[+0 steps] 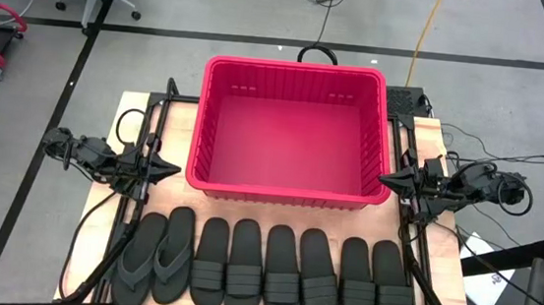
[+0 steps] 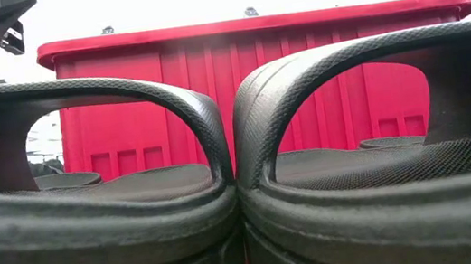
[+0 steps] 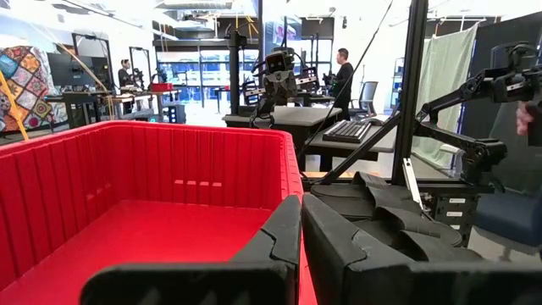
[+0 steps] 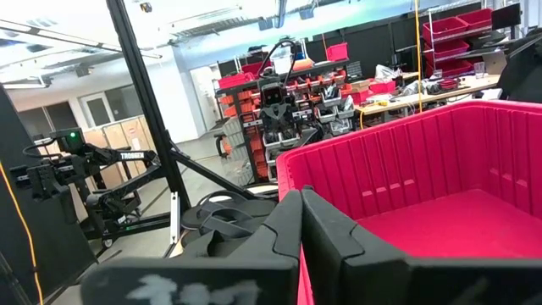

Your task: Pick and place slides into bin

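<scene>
While slides (image 1: pixel 264 270) fill low view, bin (image 1: pixel 296 76) empty overhead

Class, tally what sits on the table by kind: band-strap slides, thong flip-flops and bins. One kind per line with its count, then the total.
Band-strap slides: 6
Thong flip-flops: 2
Red bin: 1, with nothing in it
Total: 9

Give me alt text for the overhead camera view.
Eight black sandals lie in a row on the table in front of an empty red bin. The left gripper and right gripper, both shut, wait at the bin's near corners.
</scene>
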`<state>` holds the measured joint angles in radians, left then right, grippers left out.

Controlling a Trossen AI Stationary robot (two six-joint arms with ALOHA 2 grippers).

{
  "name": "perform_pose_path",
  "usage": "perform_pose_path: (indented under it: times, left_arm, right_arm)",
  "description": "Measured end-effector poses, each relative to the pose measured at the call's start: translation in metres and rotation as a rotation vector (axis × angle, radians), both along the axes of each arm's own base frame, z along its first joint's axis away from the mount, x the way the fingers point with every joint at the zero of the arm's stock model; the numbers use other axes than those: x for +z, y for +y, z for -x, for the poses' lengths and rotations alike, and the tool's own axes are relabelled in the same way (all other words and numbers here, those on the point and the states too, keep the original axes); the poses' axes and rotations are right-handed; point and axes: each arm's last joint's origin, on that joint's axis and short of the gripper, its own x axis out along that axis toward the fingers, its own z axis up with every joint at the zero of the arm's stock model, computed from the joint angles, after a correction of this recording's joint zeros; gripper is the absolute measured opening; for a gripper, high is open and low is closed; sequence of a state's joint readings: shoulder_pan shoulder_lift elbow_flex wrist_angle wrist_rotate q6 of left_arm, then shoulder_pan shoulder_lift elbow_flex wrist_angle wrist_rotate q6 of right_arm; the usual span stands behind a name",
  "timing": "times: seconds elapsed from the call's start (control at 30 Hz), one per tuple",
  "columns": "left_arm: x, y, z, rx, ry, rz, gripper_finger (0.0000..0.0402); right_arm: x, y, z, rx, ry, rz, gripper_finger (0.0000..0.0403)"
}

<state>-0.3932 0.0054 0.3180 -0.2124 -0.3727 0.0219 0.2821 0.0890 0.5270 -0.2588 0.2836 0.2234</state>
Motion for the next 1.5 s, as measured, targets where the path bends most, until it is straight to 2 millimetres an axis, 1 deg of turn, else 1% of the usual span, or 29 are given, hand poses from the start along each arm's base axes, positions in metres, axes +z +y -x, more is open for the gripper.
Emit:
perform_pose_path:
  times: [0.17, 0.27, 0.37, 0.47, 0.6, 0.93, 1.03, 1.1, 1.2, 1.27, 1.3, 1.4, 1.5]
  left_arm:
    - [0.000, 0.000, 0.000, 0.000, 0.000, 0.000, 0.0019]
    - [0.000, 0.000, 0.000, 0.000, 0.000, 0.000, 0.0019]
    - [0.000, 0.000, 0.000, 0.000, 0.000, 0.000, 0.0019]
    - [0.000, 0.000, 0.000, 0.000, 0.000, 0.000, 0.0019]
    - [0.000, 0.000, 0.000, 0.000, 0.000, 0.000, 0.0019]
    - [0.000, 0.000, 0.000, 0.000, 0.000, 0.000, 0.0019]
    - [0.000, 0.000, 0.000, 0.000, -0.003, 0.001, 0.0019]
    - [0.000, 0.000, 0.000, 0.000, -0.004, 0.002, 0.0019]
    - [0.002, 0.000, 0.000, -0.001, -0.023, 0.020, 0.0019]
    - [0.005, 0.000, 0.001, -0.005, -0.050, 0.062, 0.0019]
    - [0.007, 0.000, 0.001, -0.007, -0.069, 0.086, 0.0019]
    - [0.015, 0.001, 0.002, -0.003, -0.145, 0.141, 0.0019]
    - [0.022, 0.002, 0.004, 0.001, -0.216, 0.185, 0.0019]
  right_arm:
    - [0.002, -0.002, 0.000, -0.085, -0.012, 0.035, 0.0000]
    - [0.002, -0.002, 0.000, -0.083, -0.019, 0.022, 0.0000]
    - [0.002, -0.002, 0.000, -0.078, -0.020, -0.031, 0.0000]
    - [0.003, -0.002, 0.000, -0.068, -0.034, -0.121, 0.0000]
    - [0.010, -0.003, 0.001, -0.056, -0.108, -0.199, 0.0000]
    - [0.015, -0.003, 0.003, -0.051, -0.161, -0.215, 0.0000]
    - [0.018, -0.003, 0.003, -0.069, -0.182, -0.180, 0.0000]
    - [0.024, -0.004, 0.002, -0.090, -0.236, -0.179, 0.0000]
    - [0.035, -0.002, -0.003, -0.104, -0.320, -0.105, 0.0006]
    - [0.045, -0.001, -0.008, -0.114, -0.319, -0.055, 0.0019]
    - [0.051, 0.000, -0.011, -0.126, -0.296, -0.031, 0.0027]
    - [0.072, 0.003, -0.022, -0.128, -0.156, 0.048, 0.0055]
    - [0.105, 0.005, -0.027, -0.106, -0.024, 0.084, 0.0082]
